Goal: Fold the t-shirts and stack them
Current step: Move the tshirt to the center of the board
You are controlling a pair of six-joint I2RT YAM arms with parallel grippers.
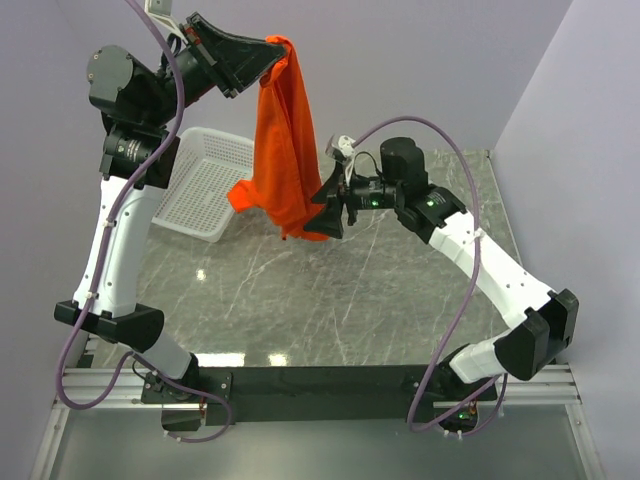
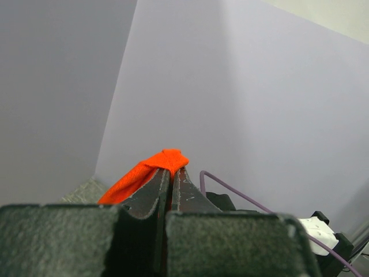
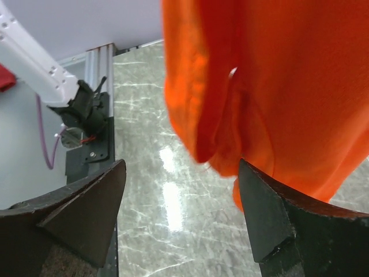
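The orange-red t-shirt [image 1: 285,140] hangs in the air above the table's far side. My left gripper [image 1: 272,48] is raised high and shut on its top edge; the cloth [image 2: 154,168] sticks out past the closed fingertips in the left wrist view. My right gripper [image 1: 328,208] is open at the shirt's lower right edge. In the right wrist view the hanging cloth [image 3: 277,86] fills the upper right, its lower folds dangling between the spread fingers [image 3: 271,219] and touching the right one. The jaws have not closed on it.
A white mesh basket [image 1: 205,180] stands at the far left of the grey marble table [image 1: 330,300], partly behind the hanging shirt. Walls close the table in at the back and right. The black base rail [image 1: 320,380] runs along the near edge.
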